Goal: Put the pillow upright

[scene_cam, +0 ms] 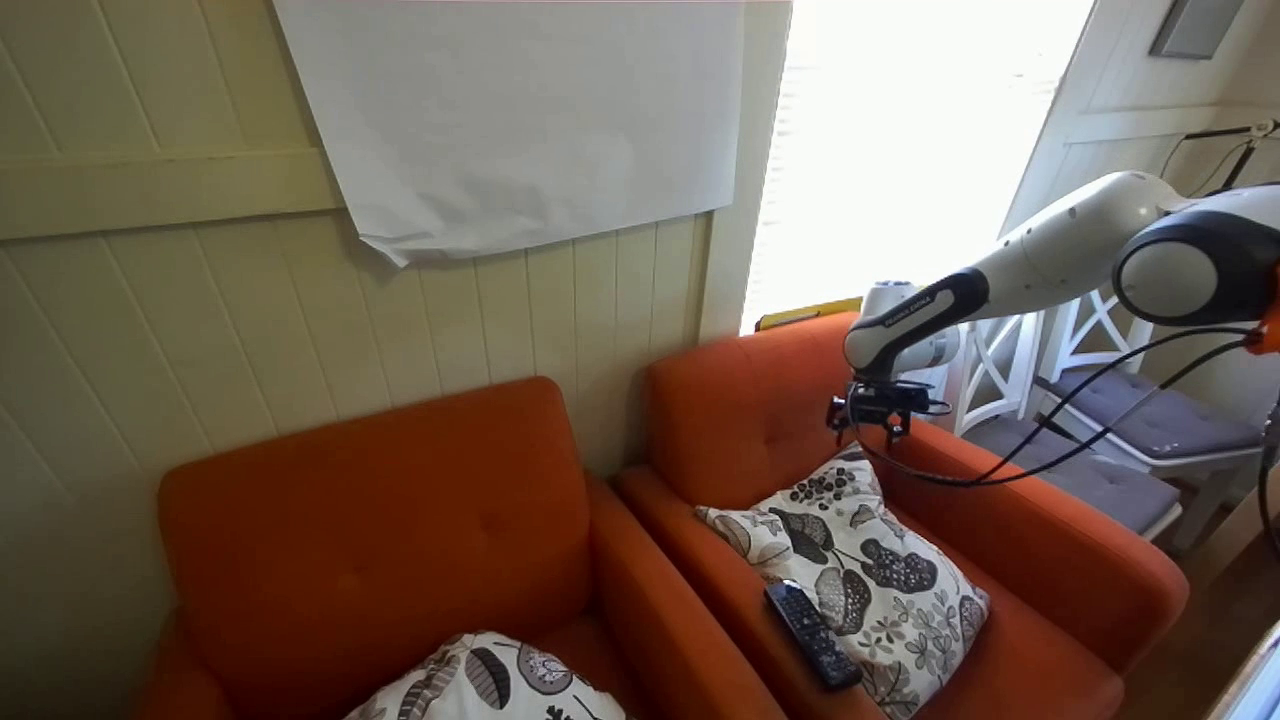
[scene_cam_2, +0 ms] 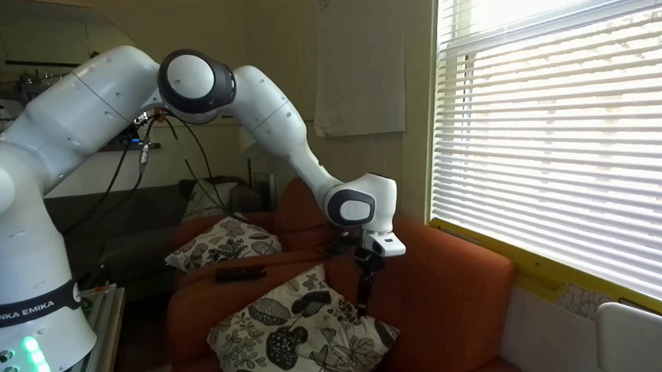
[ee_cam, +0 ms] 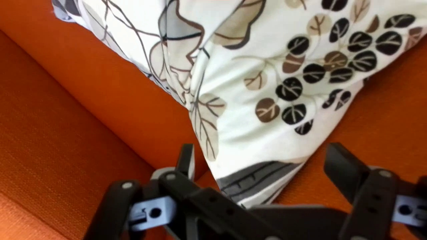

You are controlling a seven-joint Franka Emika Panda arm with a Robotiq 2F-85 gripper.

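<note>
The pillow (scene_cam: 870, 570), cream with a dark leaf print, lies slanted on the seat of an orange armchair (scene_cam: 1040, 545). It is turned cornerwise and rests towards the armrest that carries the remote. The pillow also shows in an exterior view (scene_cam_2: 305, 340) and in the wrist view (ee_cam: 260, 83). My gripper (scene_cam: 868, 432) hangs pointing down near the backrest, at the pillow's rear corner. In the wrist view my gripper (ee_cam: 262, 153) is open, with one finger on each side of that corner and orange fabric showing beside both fingers. The corner's tip is partly hidden by the gripper.
A dark remote (scene_cam: 812, 635) lies on the armrest beside the pillow. A second pillow (scene_cam: 490, 685) lies in the neighbouring orange armchair (scene_cam: 380, 510). The armchair's backrest (scene_cam_2: 438, 282) rises close to the gripper. White chairs (scene_cam: 1100, 400) and a window with blinds (scene_cam_2: 561, 140) are nearby.
</note>
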